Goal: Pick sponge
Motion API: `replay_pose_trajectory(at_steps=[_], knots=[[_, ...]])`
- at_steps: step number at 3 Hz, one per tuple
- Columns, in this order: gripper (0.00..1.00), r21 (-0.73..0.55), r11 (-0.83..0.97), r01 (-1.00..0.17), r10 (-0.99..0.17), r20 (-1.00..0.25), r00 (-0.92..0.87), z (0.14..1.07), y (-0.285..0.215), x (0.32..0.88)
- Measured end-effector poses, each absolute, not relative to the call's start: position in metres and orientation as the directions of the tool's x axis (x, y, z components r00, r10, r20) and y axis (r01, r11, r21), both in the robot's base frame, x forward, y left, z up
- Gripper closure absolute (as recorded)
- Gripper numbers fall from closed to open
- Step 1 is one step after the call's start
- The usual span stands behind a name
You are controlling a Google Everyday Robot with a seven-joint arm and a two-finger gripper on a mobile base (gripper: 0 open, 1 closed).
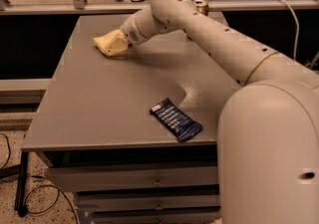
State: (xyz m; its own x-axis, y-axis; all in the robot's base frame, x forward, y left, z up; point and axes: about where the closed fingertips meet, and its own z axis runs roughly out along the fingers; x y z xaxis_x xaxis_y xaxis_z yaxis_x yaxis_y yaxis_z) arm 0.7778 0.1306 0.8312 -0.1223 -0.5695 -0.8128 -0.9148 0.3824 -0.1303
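Observation:
My gripper [110,45], a cream-coloured wedge at the end of the long white arm, rests low on the grey table [99,108] at its far left part. The sponge does not show as a separate thing. It is hidden, and I cannot tell whether it lies under or inside the gripper. A thin yellowish edge shows along the gripper's lower side against the tabletop.
A blue snack packet [175,119] lies near the table's front edge, right of centre. A soda can [201,5] stands at the far edge behind the arm. My white arm and body fill the right side. Drawers sit below the tabletop.

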Motion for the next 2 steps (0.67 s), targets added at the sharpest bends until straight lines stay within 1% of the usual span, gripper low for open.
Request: replay_pose_trajectory(at_steps=[1, 2], knots=[[0.72, -0.143, 0.371, -0.918, -0.543, -0.835, -0.089, 0.853, 0.129, 0.767], [0.96, -0.193, 0.362, -0.912, -0.477, -0.879, -0.004, 0.905, 0.120, 0.743]])
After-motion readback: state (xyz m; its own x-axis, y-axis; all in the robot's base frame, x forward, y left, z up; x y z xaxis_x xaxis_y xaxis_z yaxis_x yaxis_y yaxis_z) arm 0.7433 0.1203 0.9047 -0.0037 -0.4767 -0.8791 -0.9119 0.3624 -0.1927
